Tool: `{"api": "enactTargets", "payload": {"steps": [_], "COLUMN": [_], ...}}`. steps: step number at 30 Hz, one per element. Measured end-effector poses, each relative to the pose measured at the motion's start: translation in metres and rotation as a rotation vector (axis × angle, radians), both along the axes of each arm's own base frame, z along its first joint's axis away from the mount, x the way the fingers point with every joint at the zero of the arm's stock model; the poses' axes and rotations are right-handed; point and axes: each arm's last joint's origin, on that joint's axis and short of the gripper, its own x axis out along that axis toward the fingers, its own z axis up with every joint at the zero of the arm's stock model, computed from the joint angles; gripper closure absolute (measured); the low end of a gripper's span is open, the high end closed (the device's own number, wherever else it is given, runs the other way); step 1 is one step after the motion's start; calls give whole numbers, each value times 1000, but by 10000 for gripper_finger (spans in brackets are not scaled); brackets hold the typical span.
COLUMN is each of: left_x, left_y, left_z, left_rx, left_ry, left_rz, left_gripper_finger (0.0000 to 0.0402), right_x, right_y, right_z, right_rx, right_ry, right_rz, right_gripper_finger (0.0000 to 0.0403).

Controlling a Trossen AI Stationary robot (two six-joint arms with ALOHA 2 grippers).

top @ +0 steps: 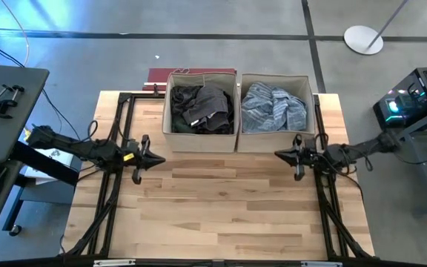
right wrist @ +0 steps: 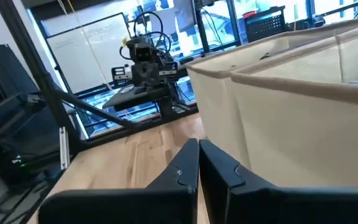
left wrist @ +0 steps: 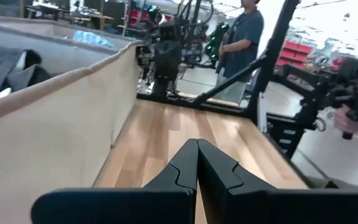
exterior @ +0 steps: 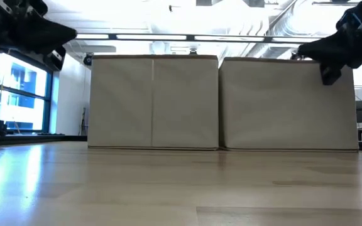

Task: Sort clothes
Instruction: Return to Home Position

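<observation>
Both arms hung low over the wooden counter [top: 221,211], one at each side, tips aimed toward each other across the bare planks. The left claw [top: 160,158] had its two dark fingers pressed together, holding nothing; the left wrist view showed them meeting in a tight seam. The right claw [top: 278,154] was the same, fingers pressed flat against each other and empty. Well apart from one another, each claw had a beige fabric box close beside its tip, on the side toward the back of the counter. The left box [top: 199,141] stood near the left claw and held a charcoal grey piece [top: 212,104] heaped with a darker garment [top: 184,98] whose colour I could not make out. The right box [top: 273,141] stood near the right claw, touching the left box wall to wall, and the light blue striped shirt [top: 273,107] lay crumpled inside it. Neither claw touched a box. Beyond the left box from the left claw, a flat red thing [top: 191,74] showed past the counter's back edge. Far past the right claw, out in the room, a person [left wrist: 241,34] in a dark blue top stood among the racks.
</observation>
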Motion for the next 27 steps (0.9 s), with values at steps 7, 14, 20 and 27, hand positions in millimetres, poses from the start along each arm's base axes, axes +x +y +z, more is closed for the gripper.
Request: {"api": "enactTargets", "payload": {"steps": [7,14,20,27], "left_x": [1,1,1,-9], "left_y": [8,9,8,10], "left_z": [-6,-9,-12,-11], "left_rx": [90,143,155,176], "left_ry": [56,91,120,102], "left_rz": [78,55,37,41], "left_gripper_finger": [401,401,401,401], "right_x": [1,1,1,1], "right_y": [-9,-9,-9,-11], "right_z": [-3,-7,-6,-3], "right_rx": [11,-11,-56,-57], "right_ry": [19,67,62,27], "right_rz": [65,88,97,72], "right_gripper_finger": [403,403,403,403]}}
